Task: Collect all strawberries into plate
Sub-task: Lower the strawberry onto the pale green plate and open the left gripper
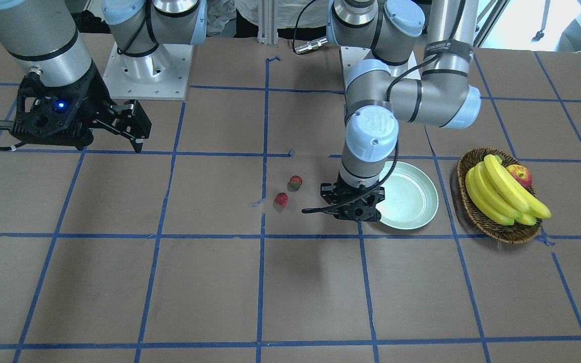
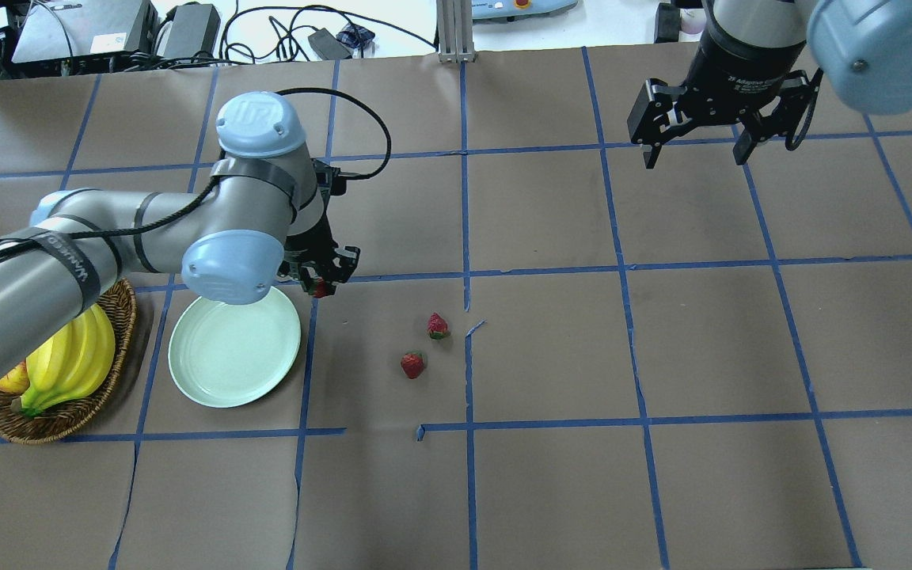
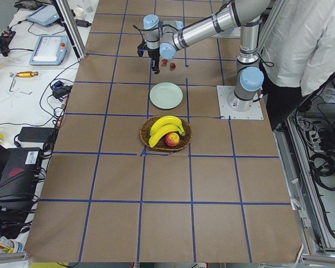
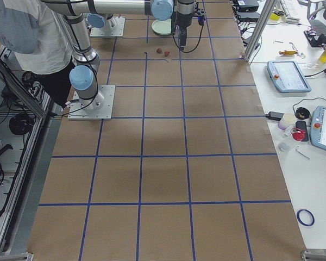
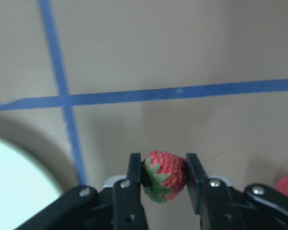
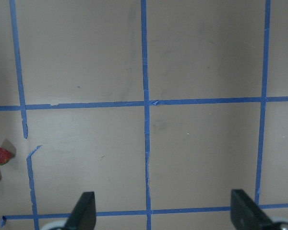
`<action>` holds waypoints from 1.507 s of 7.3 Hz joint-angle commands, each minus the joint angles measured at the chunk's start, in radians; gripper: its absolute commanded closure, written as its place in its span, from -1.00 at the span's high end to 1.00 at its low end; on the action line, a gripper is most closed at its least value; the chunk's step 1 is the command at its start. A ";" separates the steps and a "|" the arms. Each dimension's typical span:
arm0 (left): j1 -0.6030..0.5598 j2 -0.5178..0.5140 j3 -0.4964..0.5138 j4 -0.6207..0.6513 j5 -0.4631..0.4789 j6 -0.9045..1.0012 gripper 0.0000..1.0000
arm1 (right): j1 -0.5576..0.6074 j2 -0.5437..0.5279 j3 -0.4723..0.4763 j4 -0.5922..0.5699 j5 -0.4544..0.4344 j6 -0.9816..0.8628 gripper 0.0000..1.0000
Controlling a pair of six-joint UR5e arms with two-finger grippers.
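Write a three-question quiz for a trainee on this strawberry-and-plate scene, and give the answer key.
1. True or false: the plate is empty.
2. Pick one: what sits between the jaws of the left gripper? A, an apple. B, a strawberry. C, nothing.
3. Count: how many loose strawberries lie on the table?

Key: 1 true; 2 B; 3 two.
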 commanded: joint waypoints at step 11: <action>-0.238 0.034 -0.109 0.054 -0.089 -0.299 0.64 | 0.000 -0.001 0.001 0.002 0.002 0.001 1.00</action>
